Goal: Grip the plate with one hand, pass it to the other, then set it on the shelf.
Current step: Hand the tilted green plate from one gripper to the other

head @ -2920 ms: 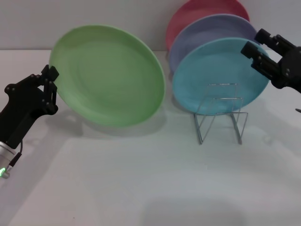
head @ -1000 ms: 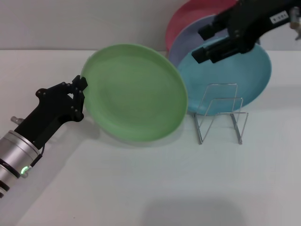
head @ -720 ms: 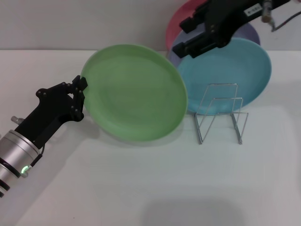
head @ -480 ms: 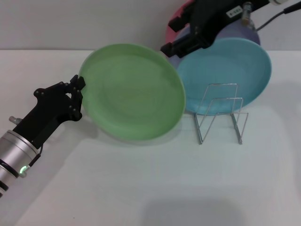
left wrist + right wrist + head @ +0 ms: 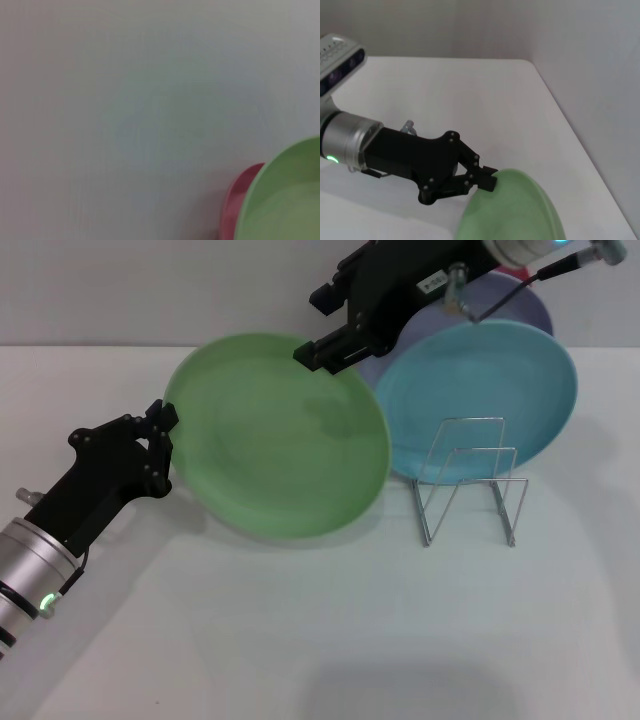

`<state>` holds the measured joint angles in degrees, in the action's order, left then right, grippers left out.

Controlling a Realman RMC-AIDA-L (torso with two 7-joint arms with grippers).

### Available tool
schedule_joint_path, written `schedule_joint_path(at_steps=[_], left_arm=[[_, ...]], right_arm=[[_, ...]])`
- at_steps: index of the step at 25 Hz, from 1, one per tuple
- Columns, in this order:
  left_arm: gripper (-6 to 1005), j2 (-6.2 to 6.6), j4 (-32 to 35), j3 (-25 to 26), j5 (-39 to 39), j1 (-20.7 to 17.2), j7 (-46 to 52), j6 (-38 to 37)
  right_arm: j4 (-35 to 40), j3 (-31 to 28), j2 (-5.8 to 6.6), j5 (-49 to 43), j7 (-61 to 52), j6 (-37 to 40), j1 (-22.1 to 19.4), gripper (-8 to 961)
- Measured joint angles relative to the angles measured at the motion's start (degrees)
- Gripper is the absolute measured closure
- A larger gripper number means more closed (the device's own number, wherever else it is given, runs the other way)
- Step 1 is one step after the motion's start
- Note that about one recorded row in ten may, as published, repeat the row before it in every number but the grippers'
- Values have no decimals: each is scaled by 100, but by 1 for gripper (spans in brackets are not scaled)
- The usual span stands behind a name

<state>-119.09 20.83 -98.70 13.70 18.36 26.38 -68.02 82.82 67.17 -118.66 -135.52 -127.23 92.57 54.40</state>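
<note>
From the head view we are seeing the left gripper (image 5: 160,435) pinching the left rim of the green plate (image 5: 275,435), holding it tilted above the table (image 5: 320,640), while the right gripper (image 5: 325,325), fingers spread, is straddling the plate's upper right rim. The rack (image 5: 468,478) is standing near the table's back right, the blue plate (image 5: 500,390) behind it. The left wrist view is showing the plate's edge (image 5: 285,200) beside a red plate (image 5: 237,197). The right wrist view is showing the left gripper (image 5: 487,179) clamping the plate (image 5: 512,210).
</note>
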Motion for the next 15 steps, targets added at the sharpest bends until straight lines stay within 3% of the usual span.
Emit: schedule_joint_path(at_steps=[15], left_arm=[[970,0,0,-32,0,-52,-18,-22]], right_arm=[[-147,476,-24,-72,-168,-549,-64,349]])
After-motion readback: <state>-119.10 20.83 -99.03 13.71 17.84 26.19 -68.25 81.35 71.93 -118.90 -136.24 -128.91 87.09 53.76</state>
